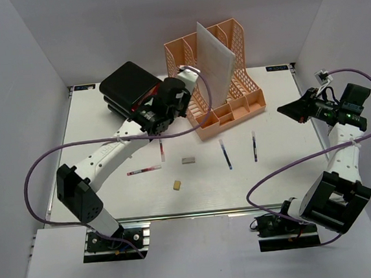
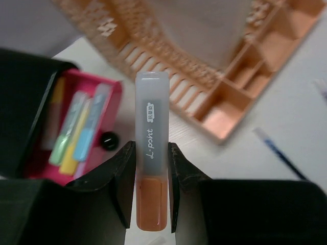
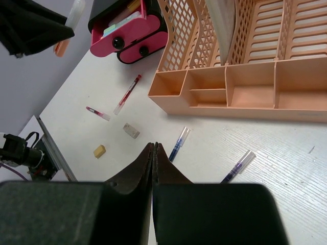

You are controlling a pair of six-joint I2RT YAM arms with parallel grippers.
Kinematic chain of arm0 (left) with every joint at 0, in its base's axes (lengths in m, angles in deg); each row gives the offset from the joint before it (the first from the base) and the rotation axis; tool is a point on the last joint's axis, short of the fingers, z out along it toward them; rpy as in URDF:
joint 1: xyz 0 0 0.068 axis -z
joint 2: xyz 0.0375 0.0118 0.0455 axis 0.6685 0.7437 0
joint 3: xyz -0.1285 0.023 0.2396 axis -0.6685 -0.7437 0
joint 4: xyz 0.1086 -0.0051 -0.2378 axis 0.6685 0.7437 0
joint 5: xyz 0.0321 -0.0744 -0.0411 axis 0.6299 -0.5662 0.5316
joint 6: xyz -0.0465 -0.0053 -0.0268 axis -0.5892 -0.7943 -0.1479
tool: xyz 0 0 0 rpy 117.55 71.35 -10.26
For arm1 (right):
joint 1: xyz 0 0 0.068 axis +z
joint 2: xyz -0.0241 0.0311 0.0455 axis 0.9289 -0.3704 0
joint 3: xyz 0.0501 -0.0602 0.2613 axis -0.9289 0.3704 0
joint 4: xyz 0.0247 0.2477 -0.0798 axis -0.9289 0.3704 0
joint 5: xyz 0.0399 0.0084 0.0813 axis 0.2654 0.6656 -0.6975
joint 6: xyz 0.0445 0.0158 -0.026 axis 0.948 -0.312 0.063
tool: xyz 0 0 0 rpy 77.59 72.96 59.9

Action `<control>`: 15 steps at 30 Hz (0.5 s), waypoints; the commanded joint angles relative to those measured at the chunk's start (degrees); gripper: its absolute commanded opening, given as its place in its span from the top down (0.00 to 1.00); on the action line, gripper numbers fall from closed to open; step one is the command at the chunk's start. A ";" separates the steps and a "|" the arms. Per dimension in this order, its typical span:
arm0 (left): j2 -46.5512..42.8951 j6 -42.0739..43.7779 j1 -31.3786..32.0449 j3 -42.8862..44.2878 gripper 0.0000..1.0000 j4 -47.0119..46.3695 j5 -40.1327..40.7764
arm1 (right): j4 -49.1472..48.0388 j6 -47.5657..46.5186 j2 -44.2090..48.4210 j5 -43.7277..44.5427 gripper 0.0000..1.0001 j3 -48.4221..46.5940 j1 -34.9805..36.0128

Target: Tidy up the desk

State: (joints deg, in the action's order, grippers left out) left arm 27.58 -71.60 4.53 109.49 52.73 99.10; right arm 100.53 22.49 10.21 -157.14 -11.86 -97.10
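White bench [image 1: 273, 170] fills the floor of the grey-walled bay, running from the arm bases to the back wall. Metal rails along its edges.

Orange file rack [image 1: 250, 94] stands at far centre, its low tray compartments facing the arms. A white sheet [image 1: 214, 55] stands tilted in its upright slots.

Black drawer box [image 1: 127, 82] sits far left, near the rack. One pink drawer [image 2: 115, 97] is pulled open, with green, yellow and blue markers lying in it.

Left arm reaches across to the gap between box and rack. Left gripper [image 2: 152, 148] is clenched on an orange highlighter [image 2: 152, 117] with a frosted cap. It grips the barrel at the middle, cap pointing away from the wrist, close to the open drawer.

Right arm is held up at the right side, well apart from the loose items. Right gripper [image 3: 154, 148] has its jaws pressed together with nothing between them.

Loose on the bench in front of the rack:
- blue pen [image 1: 226, 153]
- second pen [image 1: 254, 146], to its right
- red pen [image 1: 162, 149], with another [image 1: 144, 170] left of it
- grey eraser [image 1: 188, 159] mid-bench
- small tan block [image 1: 176, 185] just nearer the arms
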 commanded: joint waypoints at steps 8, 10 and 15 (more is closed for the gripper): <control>-5.37 8.78 -10.09 -6.43 1.00 -3.58 4.13 | -1.01 -0.97 0.56 -1.12 1.00 0.87 0.28; -4.58 10.71 -11.67 -7.92 1.00 -5.24 4.13 | -1.01 -1.06 0.55 -1.03 1.00 0.78 0.36; -2.20 15.29 -13.87 -8.98 1.00 -8.42 4.92 | -1.10 -1.14 0.38 -1.12 1.00 0.87 0.36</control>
State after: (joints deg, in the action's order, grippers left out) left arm 25.96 -60.34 -8.32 100.63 48.25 102.99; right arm 100.50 22.36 10.21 -157.14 -11.36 -96.95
